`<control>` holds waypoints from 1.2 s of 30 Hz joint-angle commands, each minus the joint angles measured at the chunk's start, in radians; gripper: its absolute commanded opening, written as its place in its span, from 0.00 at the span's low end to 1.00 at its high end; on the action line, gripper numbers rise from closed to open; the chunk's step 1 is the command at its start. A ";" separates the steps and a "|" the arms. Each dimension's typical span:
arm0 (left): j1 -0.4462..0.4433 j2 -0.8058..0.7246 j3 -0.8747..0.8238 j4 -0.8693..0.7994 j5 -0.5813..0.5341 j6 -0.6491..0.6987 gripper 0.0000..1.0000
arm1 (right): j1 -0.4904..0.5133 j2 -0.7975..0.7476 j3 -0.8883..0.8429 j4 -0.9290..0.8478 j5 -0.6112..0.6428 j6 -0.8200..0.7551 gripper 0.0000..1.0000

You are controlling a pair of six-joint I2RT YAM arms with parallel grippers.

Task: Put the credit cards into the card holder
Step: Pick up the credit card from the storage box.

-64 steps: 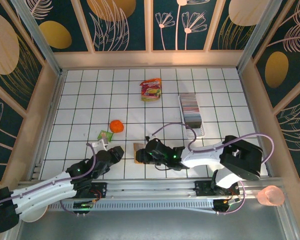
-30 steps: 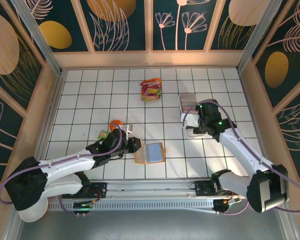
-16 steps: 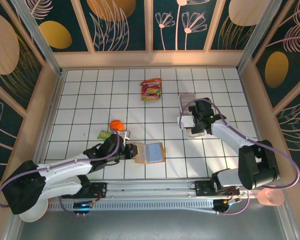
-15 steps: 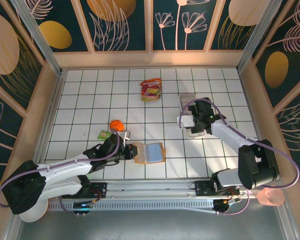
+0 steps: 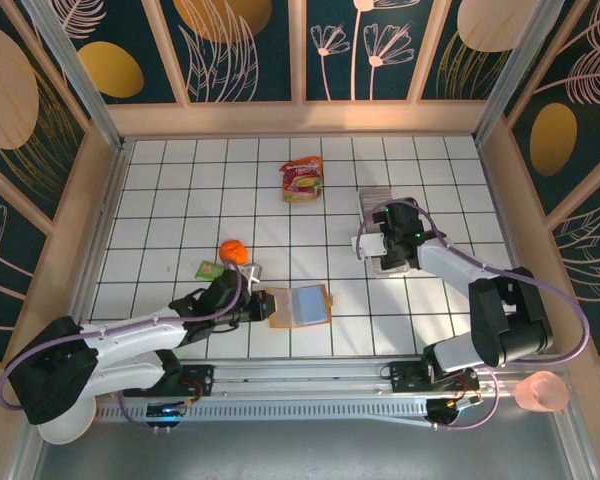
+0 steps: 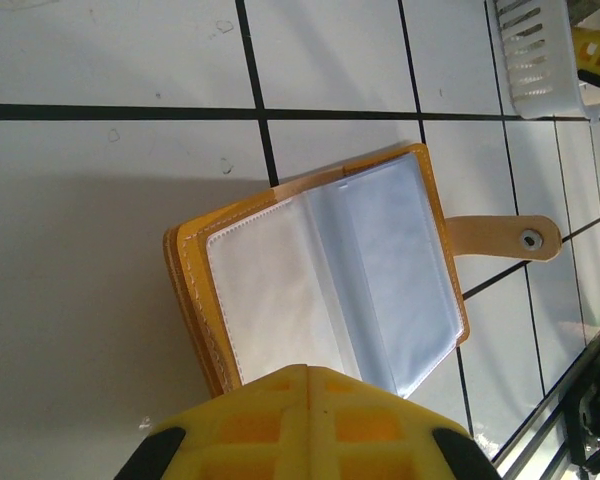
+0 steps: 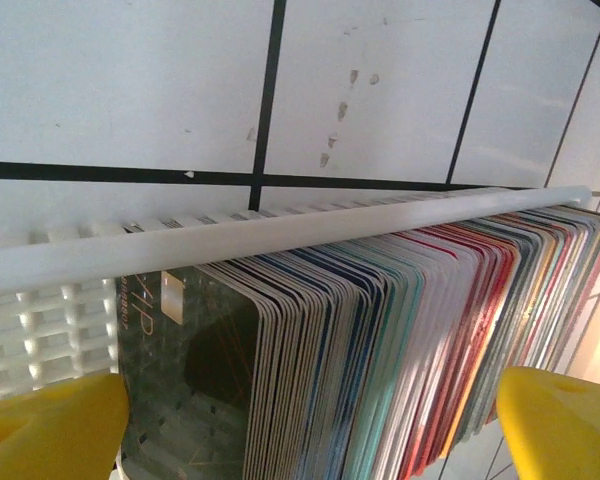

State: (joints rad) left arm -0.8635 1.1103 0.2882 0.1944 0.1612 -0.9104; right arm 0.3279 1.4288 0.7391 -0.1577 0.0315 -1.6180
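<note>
The card holder (image 5: 302,305) lies open on the tiles, orange-brown outside with clear grey-blue sleeves (image 6: 320,270) and its clasp tab (image 6: 505,238) sticking out. My left gripper (image 5: 254,306) is shut, its yellow tips (image 6: 308,372) together over the holder's near edge with nothing between them. The credit cards (image 5: 383,212) stand packed on edge in a long white tray (image 5: 394,264). My right gripper (image 5: 377,247) hangs open over the tray's near end. Its fingers straddle the row of cards (image 7: 380,340), a dark card in front, without touching any.
A red-and-yellow snack packet (image 5: 302,180) lies at the back centre. An orange ball (image 5: 232,250) and a small green packet (image 5: 211,269) sit just beyond my left arm. The tray's white rim (image 7: 280,238) runs across the right wrist view. Wooden walls ring the tiled floor.
The right arm has left the card holder and swung back to the card tray, jaws widening. The left arm has reached in to the holder, which now lies open, and shut fully.
</note>
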 commanded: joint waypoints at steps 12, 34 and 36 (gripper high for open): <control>0.004 0.006 -0.033 0.049 0.014 -0.021 0.02 | 0.002 0.022 0.050 0.011 0.009 0.008 0.83; 0.005 0.001 -0.047 0.068 0.019 -0.035 0.00 | -0.003 -0.036 0.065 -0.089 0.013 -0.003 0.48; 0.004 0.002 -0.047 0.069 0.020 -0.036 0.00 | -0.003 -0.038 0.063 -0.093 0.013 -0.003 0.45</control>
State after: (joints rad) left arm -0.8635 1.1110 0.2539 0.2359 0.1616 -0.9363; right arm 0.3286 1.4174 0.7677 -0.2344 0.0326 -1.6180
